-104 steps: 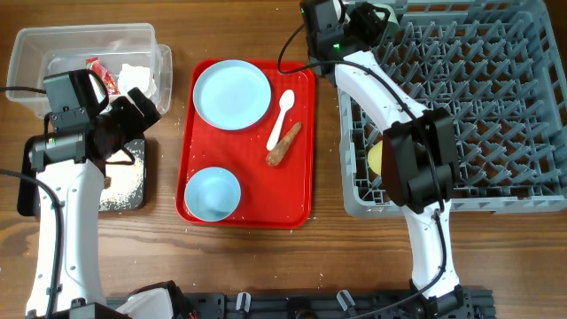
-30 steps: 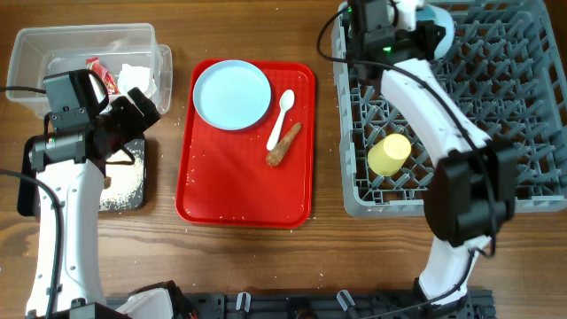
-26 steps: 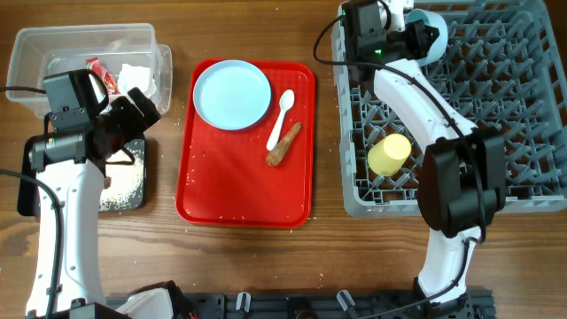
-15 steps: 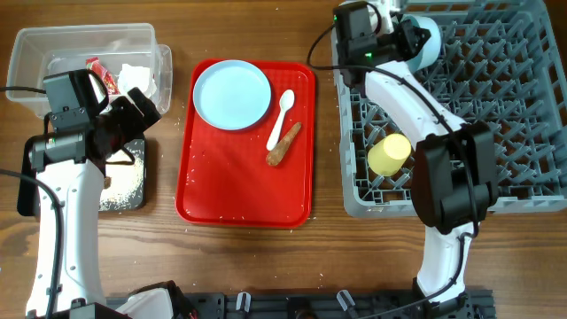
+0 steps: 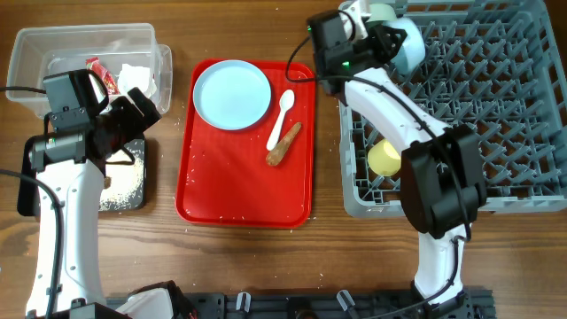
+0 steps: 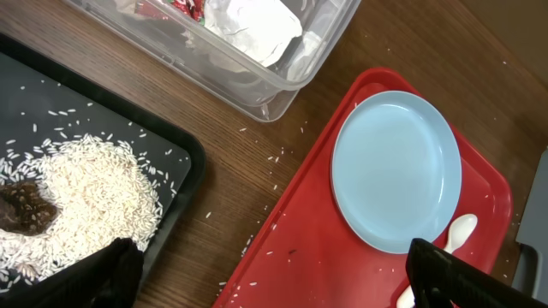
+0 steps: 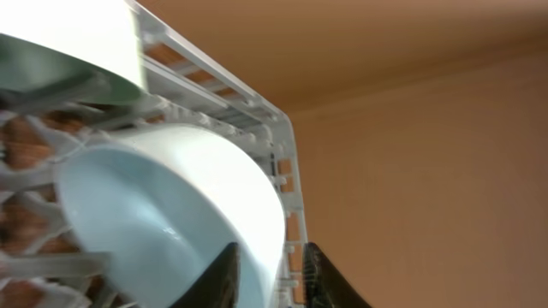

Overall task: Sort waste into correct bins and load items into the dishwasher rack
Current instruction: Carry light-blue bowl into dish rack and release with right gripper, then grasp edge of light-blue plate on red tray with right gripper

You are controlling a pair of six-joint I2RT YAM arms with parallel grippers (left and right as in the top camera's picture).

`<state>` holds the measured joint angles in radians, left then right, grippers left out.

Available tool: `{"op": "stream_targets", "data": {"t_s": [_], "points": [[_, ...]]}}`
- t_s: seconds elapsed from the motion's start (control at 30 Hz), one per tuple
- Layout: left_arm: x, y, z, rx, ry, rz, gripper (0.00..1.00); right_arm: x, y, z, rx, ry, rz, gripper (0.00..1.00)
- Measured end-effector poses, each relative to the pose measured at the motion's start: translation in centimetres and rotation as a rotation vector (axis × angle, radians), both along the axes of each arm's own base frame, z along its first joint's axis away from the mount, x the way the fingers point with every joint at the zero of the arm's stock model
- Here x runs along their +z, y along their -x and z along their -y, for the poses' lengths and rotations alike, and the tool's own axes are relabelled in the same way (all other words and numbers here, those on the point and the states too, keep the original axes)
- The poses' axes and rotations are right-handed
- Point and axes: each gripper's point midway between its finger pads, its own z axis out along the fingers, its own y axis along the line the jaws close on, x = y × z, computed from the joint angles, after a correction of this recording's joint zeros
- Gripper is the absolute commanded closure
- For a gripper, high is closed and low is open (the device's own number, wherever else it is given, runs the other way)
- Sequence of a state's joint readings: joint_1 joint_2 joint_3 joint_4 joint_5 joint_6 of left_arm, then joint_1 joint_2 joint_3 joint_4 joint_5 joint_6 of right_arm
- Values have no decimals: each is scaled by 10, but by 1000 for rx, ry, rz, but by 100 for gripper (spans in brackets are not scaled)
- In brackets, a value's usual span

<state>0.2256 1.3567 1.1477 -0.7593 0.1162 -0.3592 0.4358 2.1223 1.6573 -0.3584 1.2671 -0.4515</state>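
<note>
My right gripper (image 5: pixel 388 40) (image 7: pixel 270 275) is opening at the rim of the pale blue bowl (image 5: pixel 407 46) (image 7: pixel 171 205). It is letting go of the bowl on edge at the far left corner of the grey dishwasher rack (image 5: pixel 496 106) (image 7: pixel 282 162). The mint green bowl (image 5: pixel 381 11) (image 7: pixel 68 43) is just behind it. The yellow cup (image 5: pixel 385 158) lies in the rack. My left gripper (image 5: pixel 135 124) (image 6: pixel 278 278) is open and empty between the black tray (image 5: pixel 144 168) (image 6: pixel 184 154) and the red tray. The pale blue plate (image 5: pixel 232 94) (image 6: pixel 396 171), white spoon (image 5: pixel 282 115) (image 6: pixel 454 235) and brown stick (image 5: pixel 283 144) lie on the red tray.
The red serving tray (image 5: pixel 239 190) (image 6: pixel 325 257) sits mid-table. The clear tub (image 5: pixel 53 44) (image 6: pixel 282 85) holds the red wrapper (image 5: pixel 102 73) (image 6: pixel 188 7) and the tissue (image 5: pixel 137 78) (image 6: pixel 253 21). The black tray holds rice (image 6: pixel 94 188) and a brown lump (image 6: pixel 21 210). Loose grains lie around.
My right gripper took the pale blue bowl from the red tray to the rack's far left corner, then shifted left with it. My left arm has not moved.
</note>
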Motion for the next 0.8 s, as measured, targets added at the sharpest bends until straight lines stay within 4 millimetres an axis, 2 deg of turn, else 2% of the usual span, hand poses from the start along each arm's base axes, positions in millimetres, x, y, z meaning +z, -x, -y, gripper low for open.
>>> {"op": "stream_targets", "data": {"t_s": [0.1, 0.23, 0.37, 0.47, 0.57, 0.63, 0.7, 0.8], "points": [[0, 0, 0, 0, 0, 0, 0, -1, 2, -19, 41, -7, -3, 65], [0, 0, 0, 0, 0, 0, 0, -1, 3, -30, 65, -5, -6, 65], [0, 0, 0, 0, 1, 0, 0, -2, 4, -36, 83, -2, -18, 55], [0, 0, 0, 0, 0, 0, 0, -7, 1, -44, 120, -31, -30, 38], [0, 0, 0, 0, 0, 0, 0, -13, -3, -51, 162, -95, -32, 27], [0, 0, 0, 0, 0, 0, 0, -11, -5, -60, 210, -188, -20, 25], [0, 0, 0, 0, 0, 0, 0, 0, -2, -72, 269, -321, -1, 25], [0, 0, 0, 0, 0, 0, 0, 17, 7, -108, 405, -646, 15, 28]]}}
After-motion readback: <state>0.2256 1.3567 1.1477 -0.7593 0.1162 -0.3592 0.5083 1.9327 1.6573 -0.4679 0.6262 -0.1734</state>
